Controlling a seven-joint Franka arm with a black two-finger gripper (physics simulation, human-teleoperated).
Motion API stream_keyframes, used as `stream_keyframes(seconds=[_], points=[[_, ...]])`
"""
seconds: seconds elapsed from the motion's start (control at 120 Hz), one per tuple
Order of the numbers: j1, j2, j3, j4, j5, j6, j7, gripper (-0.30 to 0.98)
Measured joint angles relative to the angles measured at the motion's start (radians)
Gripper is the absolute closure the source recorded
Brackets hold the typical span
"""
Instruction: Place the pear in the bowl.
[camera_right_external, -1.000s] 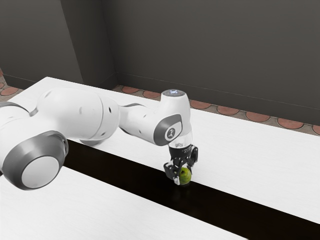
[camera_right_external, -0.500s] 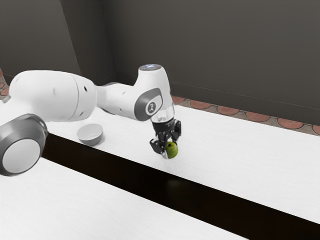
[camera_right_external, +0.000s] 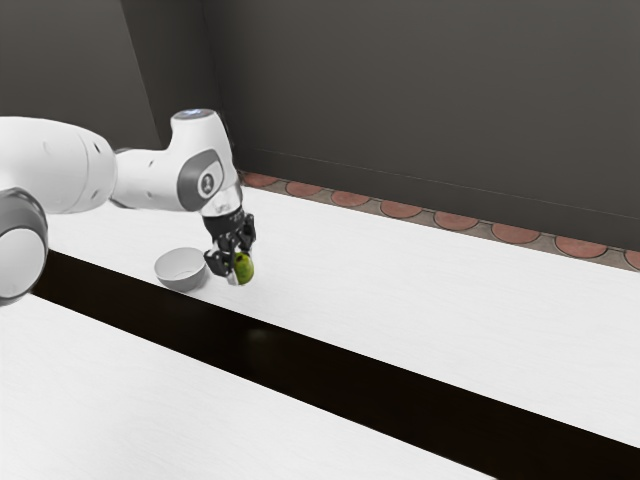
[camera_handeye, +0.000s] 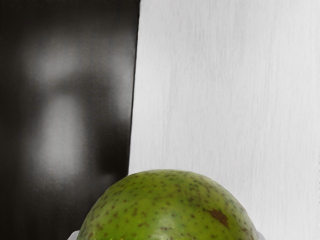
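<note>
exterior view: the fingers are closed on the green pear, held above the white tabletop near the bowl, toward the exterior view's left; wrist view: the pear bears a brown blemish, with a dark strip and white tabletop beyond it.

One pear, one bowl, one arm; one gripper

Soft pale glare marks the dark strip; the white tabletop looks bright.
</note>
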Motion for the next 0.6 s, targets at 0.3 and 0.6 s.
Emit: stream_keyframes(seconds=[0.3, 0.6], points=[[0.165, 0.024, 0.0, 0.051, 0.022, 0.007, 0.027, 0.41], [0.244, 0.093, -0.049, 0.11, 0.053, 0.014, 0.061, 0.4]])
